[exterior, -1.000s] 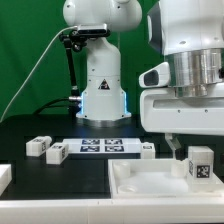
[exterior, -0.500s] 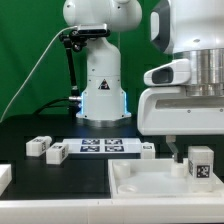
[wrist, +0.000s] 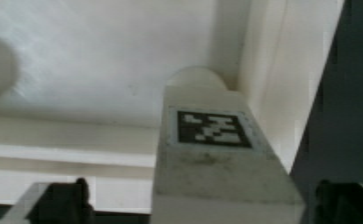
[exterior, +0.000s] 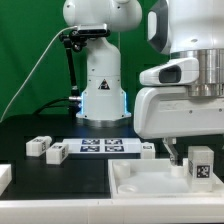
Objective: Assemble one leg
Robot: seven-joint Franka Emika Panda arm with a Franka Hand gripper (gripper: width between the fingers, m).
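- Your claw [exterior: 185, 155] hangs low at the exterior view's right, over the white panel [exterior: 150, 182]; its fingertips [wrist: 62, 196] stand apart on either side of the leg [wrist: 217, 150], and you cannot tell whether they touch it.
- The leg [exterior: 201, 165] stands upright on the panel's near corner at that view's right, marker tag facing the camera.
- The panel lies flat on the black table [exterior: 60, 185]; its shallow recessed top holds that leg and round white posts.
- Further off, the marker board [exterior: 104, 147] lies on the table.
- Three more small white blocks [exterior: 38, 146] sit just beside the board's ends.
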